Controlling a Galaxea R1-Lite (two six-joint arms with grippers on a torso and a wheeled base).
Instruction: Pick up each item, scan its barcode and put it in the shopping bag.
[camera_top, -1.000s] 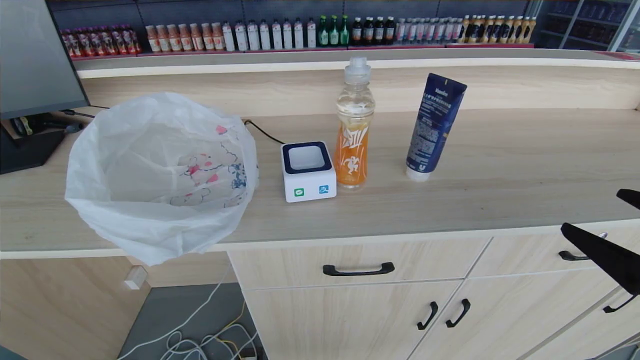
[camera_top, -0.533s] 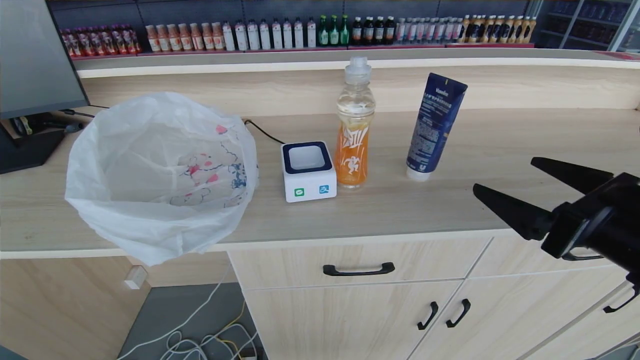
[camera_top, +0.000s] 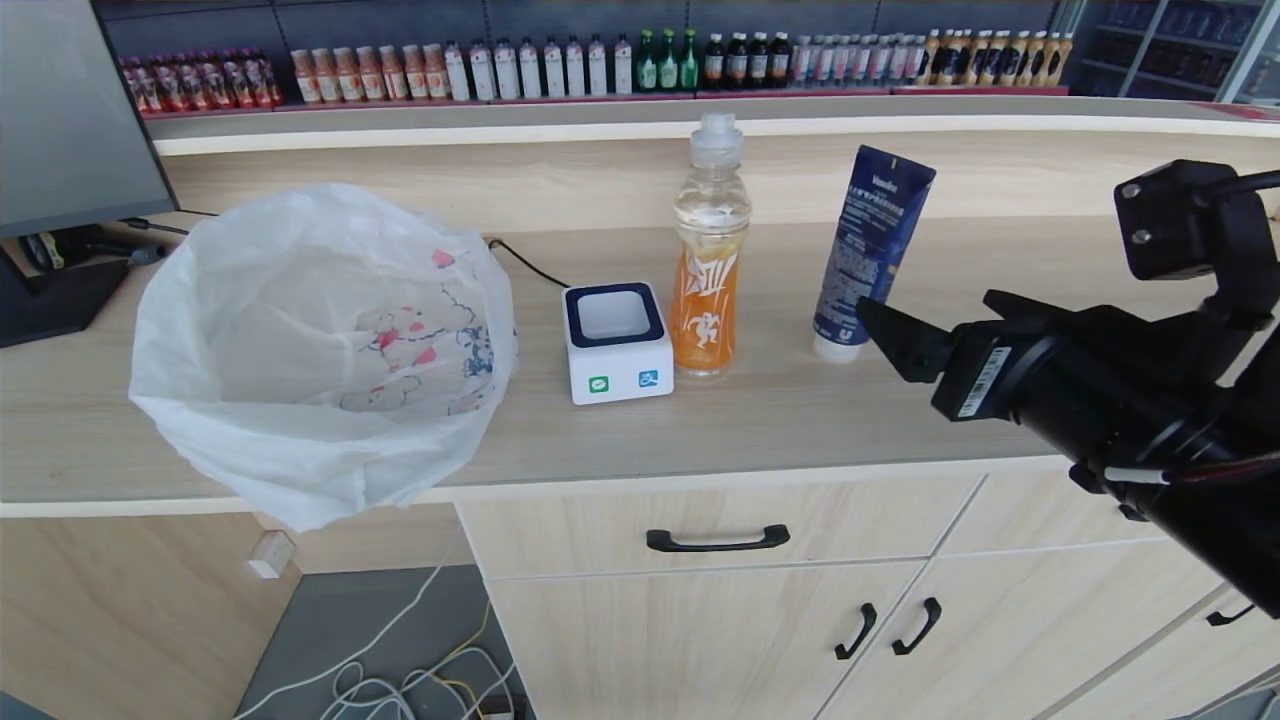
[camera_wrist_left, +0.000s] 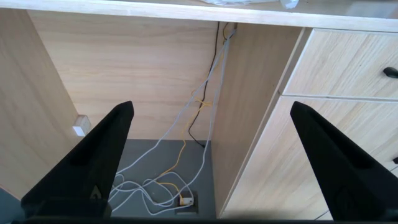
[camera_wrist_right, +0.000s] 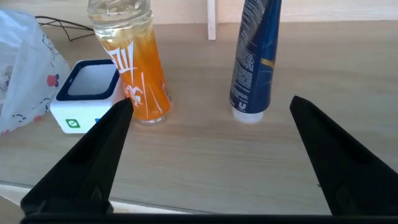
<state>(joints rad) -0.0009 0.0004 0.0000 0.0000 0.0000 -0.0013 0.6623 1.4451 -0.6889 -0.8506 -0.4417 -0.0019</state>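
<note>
My right gripper (camera_wrist_right: 208, 107) is hovering wide open and empty above the counter (camera_top: 760, 425), facing the blue tube (camera_wrist_right: 252, 62), which is standing cap-down near the orange bottle (camera_wrist_right: 134, 78), with the scanner (camera_top: 615, 340) and shopping bag (camera_top: 300, 340) sitting farther left.

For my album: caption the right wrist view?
Open right gripper faces a bottle, a tube and a scanner on the counter.
</note>
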